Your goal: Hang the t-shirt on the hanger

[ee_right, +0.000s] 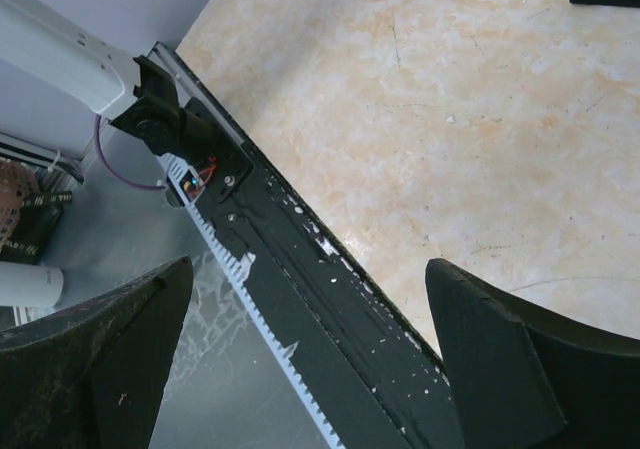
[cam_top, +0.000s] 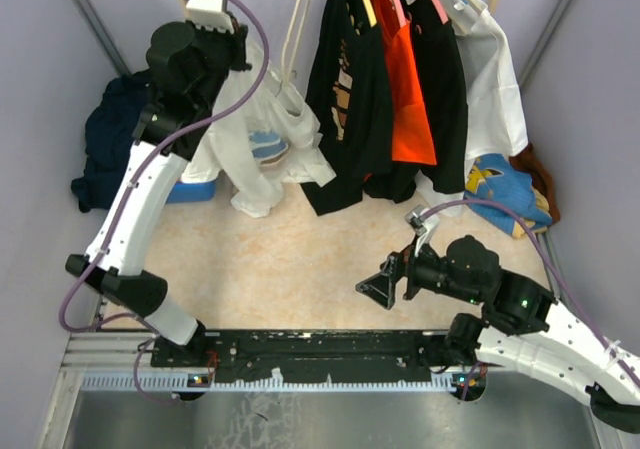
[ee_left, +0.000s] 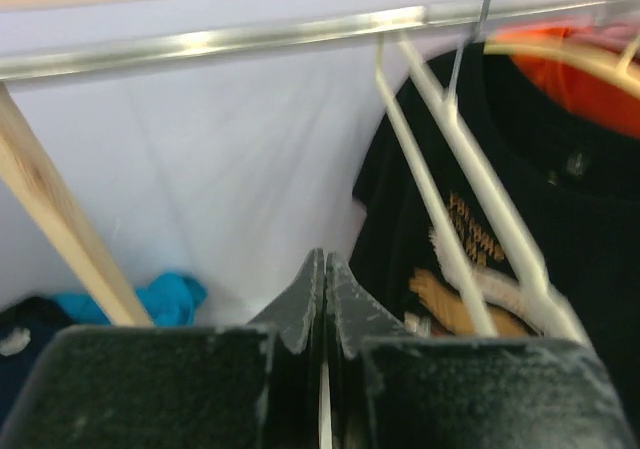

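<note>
The left gripper [ee_left: 322, 261] sits up by the rail [ee_left: 250, 37], jaws pressed together — the t-shirt [cam_top: 245, 169] droops beside that arm. The right gripper [ee_right: 308, 269] hovers over the table [cam_top: 300, 259], jaws spread wide.

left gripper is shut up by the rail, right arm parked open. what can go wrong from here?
1. In the top view the t-shirt hangs bunched and lopsided; it may slide down onto the table.
2. The left gripper, shut, sits close to the hanger and the black shirt behind it; a sideways move could snag that shirt or nudge the hook along the rail.
</note>
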`<state>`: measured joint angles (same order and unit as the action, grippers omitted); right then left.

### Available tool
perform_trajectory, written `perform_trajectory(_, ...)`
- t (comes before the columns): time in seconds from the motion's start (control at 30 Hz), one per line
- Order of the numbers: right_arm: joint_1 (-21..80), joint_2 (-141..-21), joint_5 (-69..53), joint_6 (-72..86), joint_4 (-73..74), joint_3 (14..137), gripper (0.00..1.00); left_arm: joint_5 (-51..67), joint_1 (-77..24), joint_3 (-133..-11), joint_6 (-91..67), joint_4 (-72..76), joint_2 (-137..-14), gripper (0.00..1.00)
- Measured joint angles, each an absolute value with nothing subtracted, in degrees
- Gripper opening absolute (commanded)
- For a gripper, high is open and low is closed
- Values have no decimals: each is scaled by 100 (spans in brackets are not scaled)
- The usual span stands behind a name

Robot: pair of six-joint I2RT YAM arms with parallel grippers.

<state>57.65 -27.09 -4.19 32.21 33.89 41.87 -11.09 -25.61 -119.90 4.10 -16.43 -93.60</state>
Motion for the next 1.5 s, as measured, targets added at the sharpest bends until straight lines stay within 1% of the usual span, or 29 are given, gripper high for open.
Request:
perform_trajectory(0.13,5765,-2729,-419,3258,3236,4014,99,-1107,-2561,-10326,342,-1221,-8541,0)
perform_trajectory(0.2,5765,-2842,-412,3282,3175,3979,99,-1114,-2561,-9682,283,-1192,-8211,0)
perform_trajectory(0.37,5765,-3747,-174,3374,2724,4066,99,-1068,-2561,-8812,95,-1205,-7682,0)
perform_trajectory(0.53,5520,-4746,19,3581,2357,4600,94,-947,-2561,-8355,-67,-1253,-6993,0)
perform_trajectory(0.67,4431,-5262,-327,4257,1544,4860,93,-860,-2561,-8106,-189,-1251,-6479,0)
perform_trajectory(0.73,4021,-5518,-484,4681,1142,4965,90,-816,-2561,-8009,-220,-1247,-6337,0)
perform_trajectory(0.8,3813,-5822,-582,5068,794,5140,86,-753,-2561,-7902,-268,-1256,-6252,0)
perform_trajectory(0.87,3747,-6200,-657,5435,456,5426,79,-681,-2561,-7806,-298,-1291,-6222,0)
perform_trajectory(0.97,3732,-6753,-799,5990,-183,5843,74,-556,-2561,-7651,-325,-1367,-6182,0)
perform_trajectory(1.17,3732,-7581,-1035,6810,-1035,6285,72,-307,-2561,-7336,-434,-1531,-5953,0)
perform_trajectory(1.5,3776,-8447,-1081,7446,-1479,6748,65,-27,-2561,-7013,-622,-1544,-5684,0)
